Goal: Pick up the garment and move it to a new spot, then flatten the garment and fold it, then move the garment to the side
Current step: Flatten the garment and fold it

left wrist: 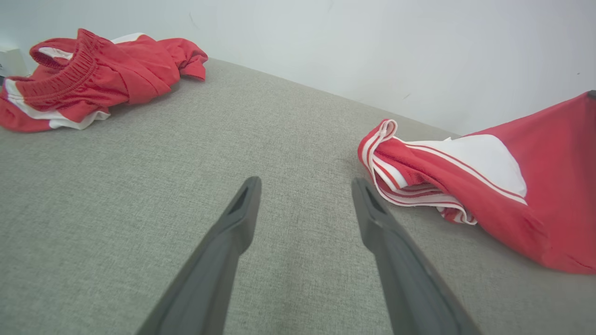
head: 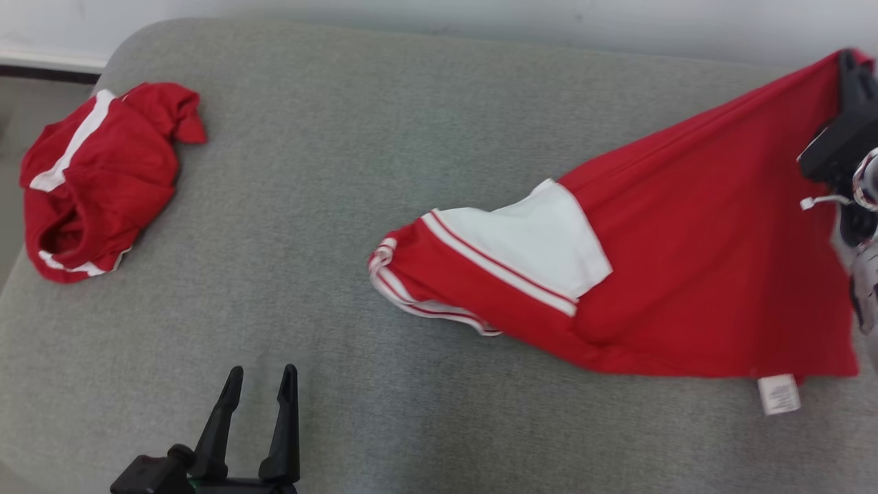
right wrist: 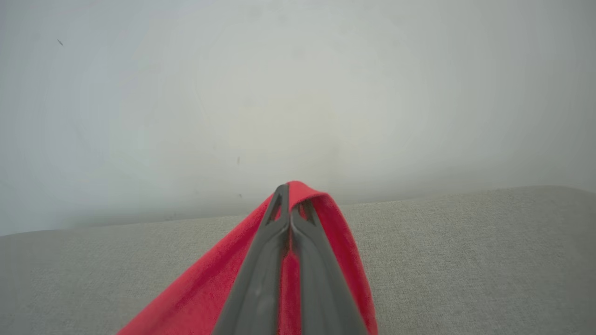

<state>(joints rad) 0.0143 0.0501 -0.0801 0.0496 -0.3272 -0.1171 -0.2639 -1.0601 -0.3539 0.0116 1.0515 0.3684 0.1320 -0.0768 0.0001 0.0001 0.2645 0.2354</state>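
A red garment (head: 693, 254) with a white panel and white stripes stretches across the right of the grey cushion (head: 384, 171). Its far right corner is lifted off the cushion, pinched in my right gripper (head: 849, 65). In the right wrist view the two dark fingers of that gripper (right wrist: 289, 204) are pressed together with the red cloth (right wrist: 335, 232) draped over them. The striped end of the garment (left wrist: 470, 186) lies just right of my left gripper (left wrist: 305, 184), which is open and holds nothing. That left gripper (head: 260, 381) sits at the cushion's near left edge.
A second red and white garment (head: 96, 178) lies bunched at the cushion's far left corner; its elastic waistband shows on the bundle (left wrist: 93, 77) in the left wrist view. A pale wall (right wrist: 298, 93) rises behind the cushion. A white label (head: 778, 394) hangs at the garment's near edge.
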